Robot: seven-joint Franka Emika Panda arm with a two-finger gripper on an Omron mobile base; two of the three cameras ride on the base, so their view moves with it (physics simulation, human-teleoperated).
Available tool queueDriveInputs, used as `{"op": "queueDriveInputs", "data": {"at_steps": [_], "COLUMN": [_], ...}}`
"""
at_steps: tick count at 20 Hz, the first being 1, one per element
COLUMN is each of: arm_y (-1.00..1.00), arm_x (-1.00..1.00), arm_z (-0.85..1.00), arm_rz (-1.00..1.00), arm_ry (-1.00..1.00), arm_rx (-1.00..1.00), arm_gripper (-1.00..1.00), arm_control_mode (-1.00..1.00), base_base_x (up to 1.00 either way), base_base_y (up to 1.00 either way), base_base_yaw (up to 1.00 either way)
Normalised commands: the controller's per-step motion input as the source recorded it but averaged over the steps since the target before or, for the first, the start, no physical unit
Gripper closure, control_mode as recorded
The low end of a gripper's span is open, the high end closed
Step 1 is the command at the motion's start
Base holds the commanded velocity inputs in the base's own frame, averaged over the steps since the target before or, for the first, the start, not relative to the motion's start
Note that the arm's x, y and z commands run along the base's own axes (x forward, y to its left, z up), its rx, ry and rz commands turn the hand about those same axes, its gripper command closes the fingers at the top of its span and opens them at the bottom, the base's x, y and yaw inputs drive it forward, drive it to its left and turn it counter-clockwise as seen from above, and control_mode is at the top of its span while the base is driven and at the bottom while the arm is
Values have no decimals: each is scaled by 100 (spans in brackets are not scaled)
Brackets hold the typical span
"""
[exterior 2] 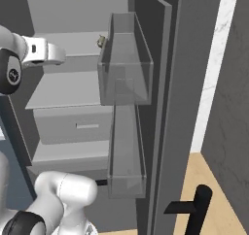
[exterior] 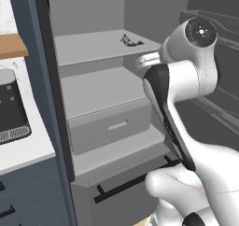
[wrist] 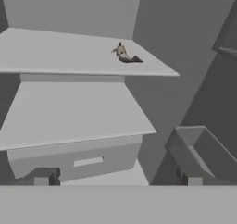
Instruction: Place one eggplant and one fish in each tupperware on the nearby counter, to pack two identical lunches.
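One fish [exterior: 130, 41], small and mottled grey-tan, lies on the upper shelf of an open fridge, toward its right back; it also appears as the fish [exterior 2: 101, 41] and the fish [wrist: 124, 54]. My gripper [wrist: 115, 179] is open with nothing between its fingers, held in front of the shelves, below and short of the fish. The white-topped counter [exterior: 23, 152] runs along the left of the fridge. Eggplant and tupperware are out of view.
The fridge has a middle shelf [exterior: 102, 87] and a grey drawer [exterior: 109, 127] beneath it. Clear door bins [exterior 2: 125, 64] hang on the open door at the right. A black coffee machine [exterior: 11, 108] stands on the counter, under a wooden shelf [exterior: 11, 45].
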Motion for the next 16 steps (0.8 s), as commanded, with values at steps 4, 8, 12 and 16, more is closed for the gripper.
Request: {"op": "queueDriveInputs", "data": {"at_steps": [4, 8, 12, 16], "arm_y": [1, 0, 0, 0], "arm_x": [36, 42, 44, 40], "arm_z": [20, 0, 0, 0], "arm_rz": [0, 0, 0, 0], "arm_ry": [0, 0, 0, 0], "arm_rx": [-1, 0, 0, 0], "arm_gripper": [-100, -100, -100, -100], "arm_control_mode": [-100, -100, -100, -100], "base_base_x": [0, 0, 0, 0], "base_base_y": [0, 0, 0, 0], "base_base_yaw": [0, 0, 0, 0]}}
